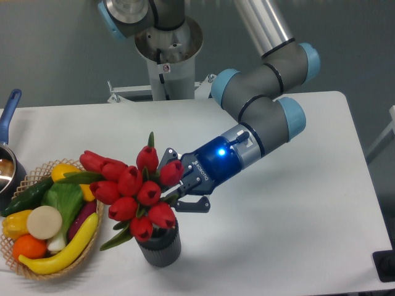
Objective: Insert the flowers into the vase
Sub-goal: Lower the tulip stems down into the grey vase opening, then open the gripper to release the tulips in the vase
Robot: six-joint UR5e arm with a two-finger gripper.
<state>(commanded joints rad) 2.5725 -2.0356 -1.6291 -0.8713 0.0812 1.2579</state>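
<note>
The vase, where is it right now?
The vase stands near the table's front edge, under the red flowers, just right of the wicker basket.

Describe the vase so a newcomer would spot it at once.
On the white table, look right of the wicker basket, below the pincer. The vase is the small dark grey ribbed cylinder under the red tulips, unlike the blue-handled pot.
</note>
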